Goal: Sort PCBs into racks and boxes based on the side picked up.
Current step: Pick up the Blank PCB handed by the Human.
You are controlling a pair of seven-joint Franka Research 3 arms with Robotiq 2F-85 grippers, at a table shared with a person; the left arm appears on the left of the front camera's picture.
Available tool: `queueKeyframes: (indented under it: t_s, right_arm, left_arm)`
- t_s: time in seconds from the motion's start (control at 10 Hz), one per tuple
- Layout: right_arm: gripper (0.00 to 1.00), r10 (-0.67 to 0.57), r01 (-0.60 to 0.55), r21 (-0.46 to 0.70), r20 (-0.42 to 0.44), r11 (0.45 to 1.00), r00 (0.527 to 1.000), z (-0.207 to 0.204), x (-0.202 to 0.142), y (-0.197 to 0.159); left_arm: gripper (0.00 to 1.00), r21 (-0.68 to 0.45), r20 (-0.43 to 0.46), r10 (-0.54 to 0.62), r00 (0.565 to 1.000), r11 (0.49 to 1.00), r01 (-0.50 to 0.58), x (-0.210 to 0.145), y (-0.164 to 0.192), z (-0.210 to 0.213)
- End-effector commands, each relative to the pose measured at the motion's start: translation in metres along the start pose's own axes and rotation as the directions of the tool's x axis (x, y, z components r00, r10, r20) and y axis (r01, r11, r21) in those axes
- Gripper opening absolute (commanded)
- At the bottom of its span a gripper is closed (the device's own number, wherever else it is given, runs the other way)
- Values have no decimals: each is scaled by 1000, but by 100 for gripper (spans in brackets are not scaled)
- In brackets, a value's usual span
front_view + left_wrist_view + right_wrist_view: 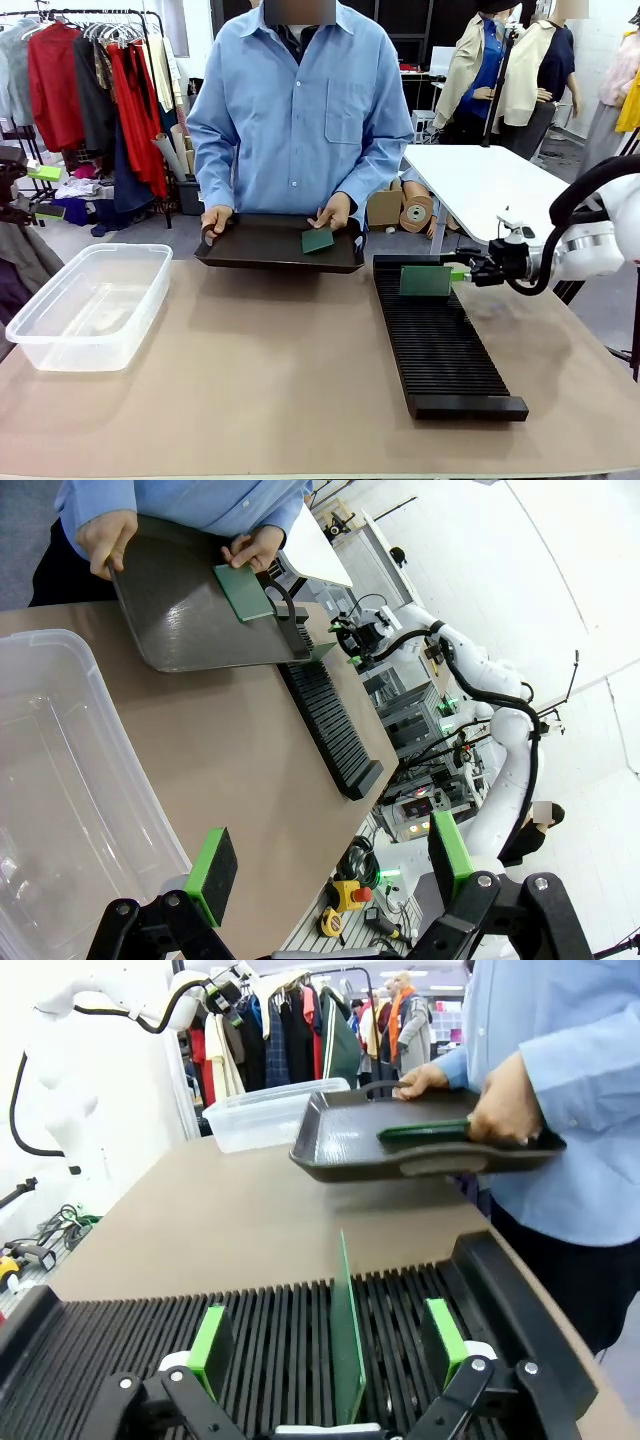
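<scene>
While the right pincer (328,1345) gapes open, one PCB (346,1300) stands upright in a slot of the rack (250,1345) between its pads (210,1345). Beyond it, a second PCB (420,1132) lies on a tray (340,1145) a person holds. The left pincer (330,865) hangs open above the box (60,780).

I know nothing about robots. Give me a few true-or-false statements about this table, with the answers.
1. A thin green board stands upright in the long black slotted rack. True.
2. The right gripper is clamped on that board. False: its jaws are open, with the pads clear of the board on either side.
3. The person holds the flat black tray with both hands. True.
4. A second green board lies inside the clear plastic tub. False: that board lies on the tray, outside the tub.
5. The left gripper is open. True.
</scene>
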State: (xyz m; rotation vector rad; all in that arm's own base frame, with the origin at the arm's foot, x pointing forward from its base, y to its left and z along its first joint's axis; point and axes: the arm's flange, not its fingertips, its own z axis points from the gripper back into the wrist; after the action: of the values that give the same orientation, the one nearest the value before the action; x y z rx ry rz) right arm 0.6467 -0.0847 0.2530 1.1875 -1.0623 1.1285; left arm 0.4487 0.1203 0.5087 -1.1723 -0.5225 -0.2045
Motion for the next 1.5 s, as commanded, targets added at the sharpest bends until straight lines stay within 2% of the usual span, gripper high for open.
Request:
queueKeyframes:
  t_s: [0.0,0.5,0.9,1.1,1.4]
  right_arm:
    - [100,-18,18,7,-34,1000,999,0,33,27]
    - [100,-225,228,90,-36,970,974,-7,96,91]
    - [100,-432,430,85,0,899,902,-19,130,143]
    - [100,-557,555,72,9,828,830,-24,141,160]
    - [100,-765,763,63,44,644,642,-25,158,181]
  left_arm:
    - [100,-8,2,-3,1000,1000,3,-1,-2,0]
    - [100,-8,2,-3,1000,1000,3,-1,-2,0]
    - [100,-8,2,-3,1000,1000,3,-1,-2,0]
    - [100,-8,2,-3,1000,1000,3,-1,-2,0]
    - [100,-8,2,-3,1000,1000,3,-1,-2,0]
